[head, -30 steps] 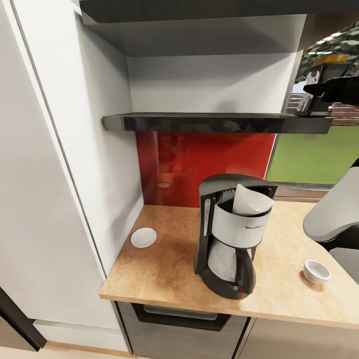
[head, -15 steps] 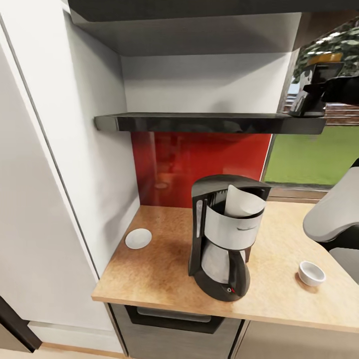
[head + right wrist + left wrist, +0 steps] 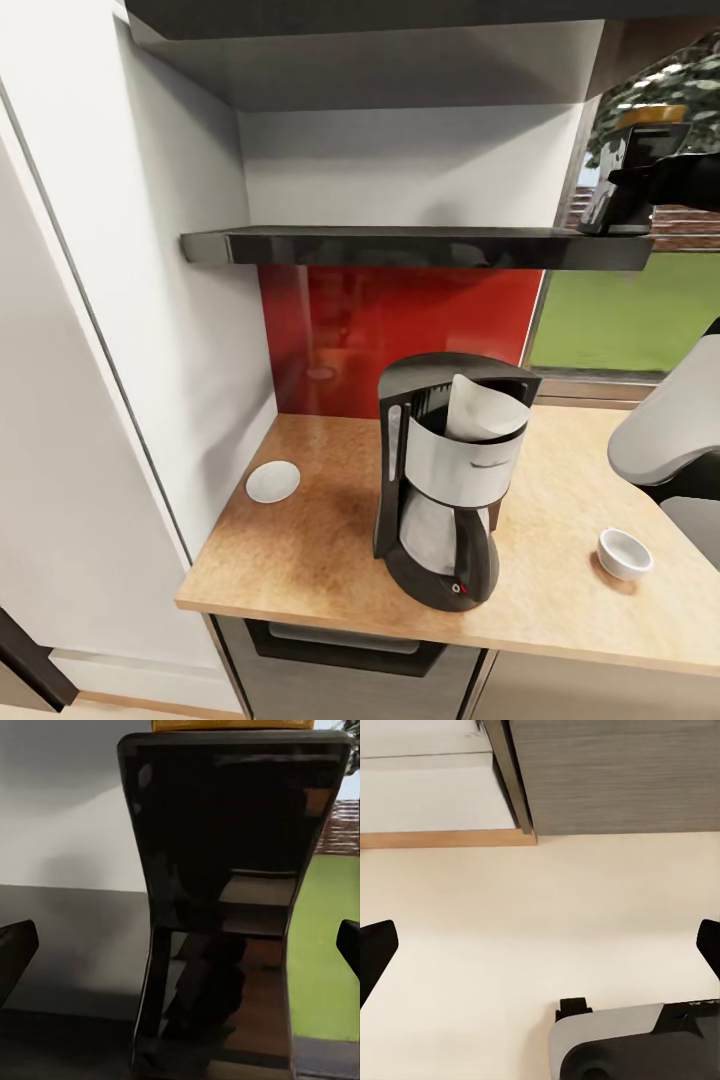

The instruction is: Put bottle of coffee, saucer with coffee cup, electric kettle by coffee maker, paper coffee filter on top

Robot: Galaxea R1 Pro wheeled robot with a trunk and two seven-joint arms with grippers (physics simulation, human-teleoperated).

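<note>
On the wood-grain table, near its middle, the black and silver coffee maker is seen upright, with a white paper coffee filter sticking out of its top. A small white round saucer lies flat near the white wall, well apart from the coffee maker. A small white coffee cup stands on the table on the other side of the coffee maker, apart from the saucer.

Above, at the far end of the dark glossy kitchen shelf, a dark glossy bottle of coffee with a yellow cap stands upright. The right hand is seen right at the bottle, black against it; contact cannot be told from the head view. In the right wrist view the bottle stands close up between two black fingertips set wide at the frame's edges, apart from the bottle's sides.

In the left wrist view the left hand is held wide, fingertips at the frame's edges, nothing between them, over a pale floor. A grey cabinet front and part of the robot's grey and black base are seen beyond.

A red glossy backsplash is seen behind the coffee maker.
</note>
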